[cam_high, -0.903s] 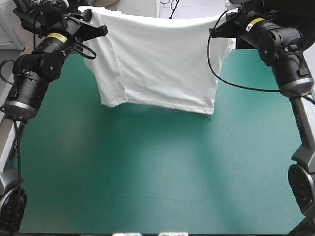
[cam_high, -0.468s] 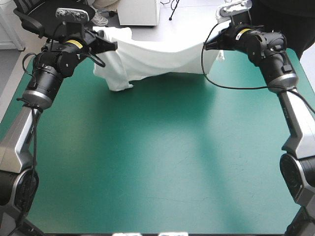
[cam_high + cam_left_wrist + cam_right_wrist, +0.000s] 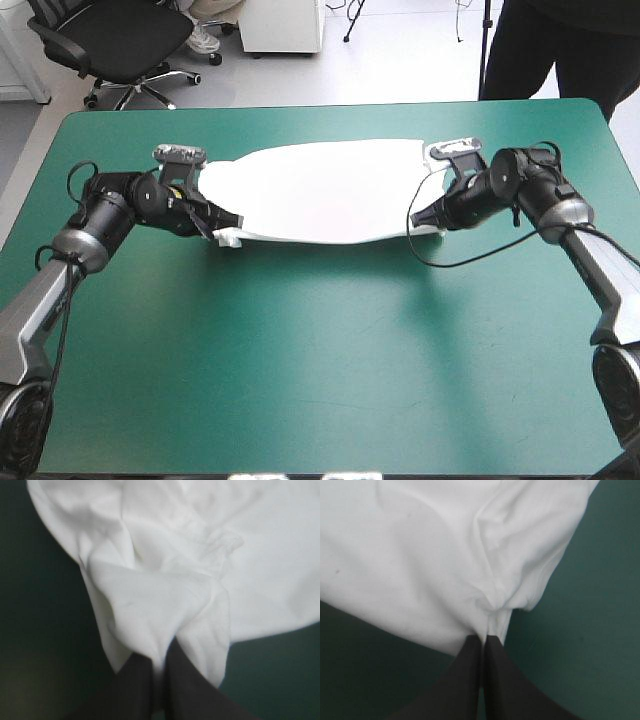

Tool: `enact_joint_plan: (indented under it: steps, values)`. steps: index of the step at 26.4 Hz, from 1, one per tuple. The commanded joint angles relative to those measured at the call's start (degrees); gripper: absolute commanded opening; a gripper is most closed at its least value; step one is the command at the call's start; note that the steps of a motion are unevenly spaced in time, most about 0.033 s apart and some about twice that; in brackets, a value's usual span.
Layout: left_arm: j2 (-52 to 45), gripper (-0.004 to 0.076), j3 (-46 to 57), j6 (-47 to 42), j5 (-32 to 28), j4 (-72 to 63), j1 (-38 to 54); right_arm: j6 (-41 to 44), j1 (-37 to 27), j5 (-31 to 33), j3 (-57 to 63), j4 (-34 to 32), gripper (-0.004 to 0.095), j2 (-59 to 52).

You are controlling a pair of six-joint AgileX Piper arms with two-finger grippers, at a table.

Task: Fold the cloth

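Note:
The white T-shirt (image 3: 325, 190) lies spread low over the far half of the teal-green table, stretched between both arms. My left gripper (image 3: 222, 232) is shut on the T-shirt at its left near corner; the left wrist view shows bunched white cloth (image 3: 165, 595) pinched between the black fingers (image 3: 135, 685). At the right near corner my right gripper (image 3: 418, 226) is shut on the T-shirt, and in the right wrist view the fabric (image 3: 445, 555) gathers into folds where the fingers (image 3: 500, 680) meet. The near hem sags slightly between the two grippers.
Bare teal-green table (image 3: 320, 350) fills the whole near half. A narrow strip of cover lies between the shirt and the table's far edge (image 3: 330, 108).
Both arms came down and toward the near side. The T-shirt, hanging in the air earlier, now is spread low over the table, still held at both corners.

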Motion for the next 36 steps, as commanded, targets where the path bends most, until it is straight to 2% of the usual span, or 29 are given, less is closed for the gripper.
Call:
enact_joint_plan:
  steps: [1, 8, 16, 20, 23, 25, 26, 28, 31, 36]
  values:
    - [-7.63, -0.0017, 6.04, -0.71, -0.36, -1.28, 0.24, -1.10, -0.34, -1.18, 7.15, 3.39, -0.0017, -7.25]
    - [-16.84, -0.0017, 18.97, -1.61, 4.16, -1.84, 0.24, -1.34, -0.34, 2.10, 21.27, 8.23, -0.0017, -15.57]
    - [-22.05, -0.0017, 28.46, -1.75, 5.19, -2.11, 0.24, -6.13, -0.34, 5.20, 29.71, 15.81, -0.0017, -19.27]
    - [-22.05, 0.0000, 29.27, -1.75, 5.85, -1.30, 0.24, -5.78, -0.34, 2.25, 30.00, 16.18, 0.0012, -19.27]
    - [-22.05, 0.0133, 29.27, -0.80, 5.85, -1.30, 0.24, -5.78, -0.34, -0.48, 30.00, 16.06, 0.0162, -19.27]
    - [-22.05, 0.0262, 29.27, -0.69, 6.09, -1.30, 0.24, -5.10, -0.34, -0.46, 30.00, 16.28, 0.0295, -19.27]
    - [-22.05, 0.0382, 29.27, -0.69, 6.72, -1.30, 0.24, -4.56, -0.34, 0.35, 30.00, 16.97, 0.0411, -19.27]
    - [-22.05, 0.0512, 28.90, -1.03, 7.96, -1.00, 0.24, -4.08, -0.34, 3.25, 29.38, 18.20, 0.0536, -19.27]
    - [-22.63, 0.0519, 24.58, -3.73, 11.59, 2.09, 0.29, -3.39, -0.34, 5.19, 25.21, 17.95, 0.0544, -19.93]
    - [-23.64, 0.0519, 9.53, -10.86, 14.46, 14.37, 0.29, 3.06, -0.34, 9.24, 9.84, 6.43, 0.0540, -21.14]
